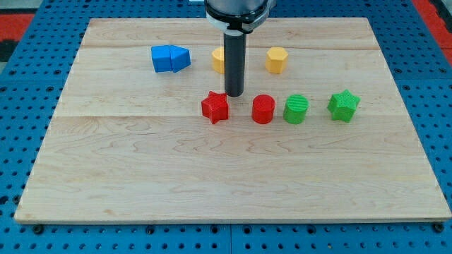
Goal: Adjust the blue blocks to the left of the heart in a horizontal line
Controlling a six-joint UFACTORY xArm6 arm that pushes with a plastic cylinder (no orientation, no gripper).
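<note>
My tip (pixel 234 94), an end effector holding nothing, sits just beside the red star (pixel 215 107); sweeping toward the blue blocks (pixel 170 58) could knock the star.

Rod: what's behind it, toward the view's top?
A yellow block, mostly covered by the rod; only its left part shows, so its shape can't be told. My tip sits just above-right of the red star.

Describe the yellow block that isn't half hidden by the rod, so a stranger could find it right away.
Start at the wooden board and look along its upper row of blocks, nearest the view's top. The yellow hexagonal block is the rightmost there, standing clear to the right of the dark rod, whose tip is beside the red star. Unlike the other yellow block, nothing covers it.
</note>
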